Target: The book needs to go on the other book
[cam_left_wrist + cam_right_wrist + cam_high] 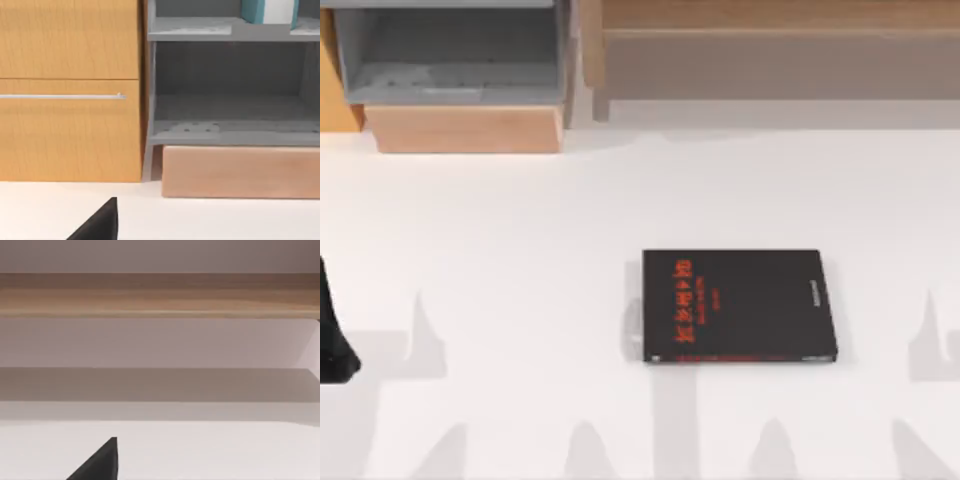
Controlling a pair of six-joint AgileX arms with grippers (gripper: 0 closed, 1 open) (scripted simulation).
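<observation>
While the black book (738,305) with red lettering lies flat on the white bench (500,230), a little right of the middle and nearer the front edge than the back, the light blue book (269,11) stands well apart from it on the upper shelf of a grey shelf unit (230,130), seen from the left wrist view with its white page edges facing out. That unit sits at the back left corner of the bench, on a pale wooden base (240,172), just beside an orange-brown wooden cabinet (70,90) with a thin metal handle bar (62,96). Its lower shelf is bare grey.

A red strip runs along the black book's front edge.

The left arm (332,335) shows as a dark shape at the left edge of the bench, and a dark tip of the left hand (97,222) enters the left wrist view low above the bench; I cannot tell whether it is apart or together. The right hand (97,462) shows the same dark tip, facing a long wooden shelf (160,295) along the back of the bench; its state I cannot tell either.
</observation>
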